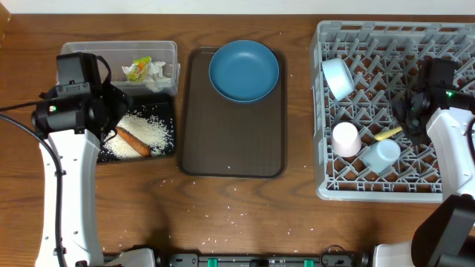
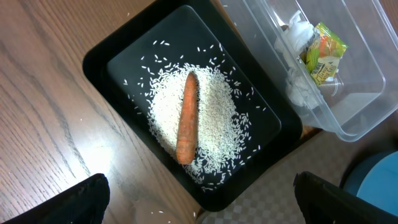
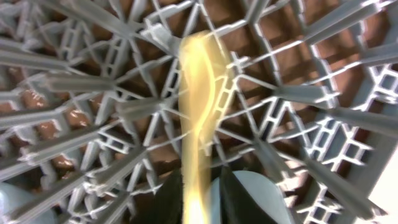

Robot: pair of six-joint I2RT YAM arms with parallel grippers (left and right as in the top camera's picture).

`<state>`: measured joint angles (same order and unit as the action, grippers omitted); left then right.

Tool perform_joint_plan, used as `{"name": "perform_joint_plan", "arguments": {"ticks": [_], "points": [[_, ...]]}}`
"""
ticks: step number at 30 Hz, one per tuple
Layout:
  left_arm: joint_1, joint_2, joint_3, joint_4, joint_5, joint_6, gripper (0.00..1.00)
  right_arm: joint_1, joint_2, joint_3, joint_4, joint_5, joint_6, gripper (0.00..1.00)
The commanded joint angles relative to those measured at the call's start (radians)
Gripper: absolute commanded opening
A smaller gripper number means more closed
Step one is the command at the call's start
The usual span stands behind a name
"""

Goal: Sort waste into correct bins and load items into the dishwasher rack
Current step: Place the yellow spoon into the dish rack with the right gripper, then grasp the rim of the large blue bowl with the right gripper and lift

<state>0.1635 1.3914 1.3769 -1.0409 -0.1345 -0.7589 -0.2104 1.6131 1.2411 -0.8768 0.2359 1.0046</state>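
My right gripper hovers low over the grey dishwasher rack. The pale yellow spoon runs between its jaws, which stand narrowly open, with a slit showing beside the handle. In the rack lie a white bowl, a pinkish-white cup and a light-blue cup. My left gripper hangs wide open and empty above the black tray, which holds rice and a carrot. The clear tub contains a wrapper and tissue. A blue plate rests on the brown tray's far end.
The brown serving tray lies mid-table between the bins and the rack. Stray rice grains dot the wood near the front edge. The rack's pegs stand close around the spoon.
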Motion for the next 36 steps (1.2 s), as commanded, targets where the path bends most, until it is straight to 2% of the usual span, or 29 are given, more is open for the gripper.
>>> {"name": "perform_joint_plan", "arguments": {"ticks": [1, 4, 5, 7, 9, 11, 13, 15, 19, 23, 26, 30, 35, 36], "points": [[0.005, -0.001, 0.016, -0.003, -0.008, 0.005, 0.97, -0.005, -0.017, -0.004, 0.024, -0.040, -0.061, 0.31], [0.005, -0.001, 0.016, -0.003, -0.008, 0.005, 0.97, -0.005, -0.024, -0.004, 0.048, -0.075, -0.121, 0.38], [0.005, -0.001, 0.016, -0.003, -0.008, 0.005, 0.97, -0.005, -0.028, -0.004, 0.057, -0.095, -0.164, 0.43], [0.005, -0.001, 0.016, -0.003, -0.008, 0.005, 0.97, -0.005, -0.043, -0.004, 0.092, -0.213, -0.340, 0.57], [0.005, -0.001, 0.016, -0.003, -0.008, 0.005, 0.97, -0.004, -0.065, 0.007, 0.131, -0.448, -0.573, 0.64], [0.005, -0.001, 0.016, -0.003, -0.008, 0.005, 0.97, 0.007, -0.091, 0.035, 0.159, -0.646, -0.728, 0.83], [0.005, -0.001, 0.016, -0.003, -0.008, 0.005, 0.97, 0.035, -0.114, 0.085, 0.157, -0.674, -0.732, 0.89], [0.005, -0.001, 0.016, -0.003, -0.008, 0.005, 0.97, 0.088, -0.125, 0.149, 0.154, -0.670, -0.733, 0.99], [0.005, -0.001, 0.016, -0.003, -0.008, 0.005, 0.97, 0.256, -0.108, 0.266, 0.164, -0.604, -0.733, 0.99], [0.005, -0.001, 0.016, -0.003, -0.008, 0.005, 0.97, 0.463, -0.017, 0.377, 0.107, -0.366, -0.720, 0.99], [0.005, -0.001, 0.016, -0.003, -0.008, 0.005, 0.97, 0.564, 0.096, 0.458, 0.062, -0.237, -0.705, 0.99], [0.005, -0.001, 0.016, -0.003, -0.008, 0.005, 0.97, 0.619, 0.267, 0.537, 0.043, -0.184, -0.702, 0.99], [0.005, -0.001, 0.016, -0.003, -0.008, 0.005, 0.97, 0.614, 0.431, 0.551, 0.081, -0.274, -0.626, 0.99], [0.005, -0.001, 0.016, -0.003, -0.008, 0.005, 0.97, 0.611, 0.451, 0.551, 0.093, -0.292, -0.608, 0.95]]}}
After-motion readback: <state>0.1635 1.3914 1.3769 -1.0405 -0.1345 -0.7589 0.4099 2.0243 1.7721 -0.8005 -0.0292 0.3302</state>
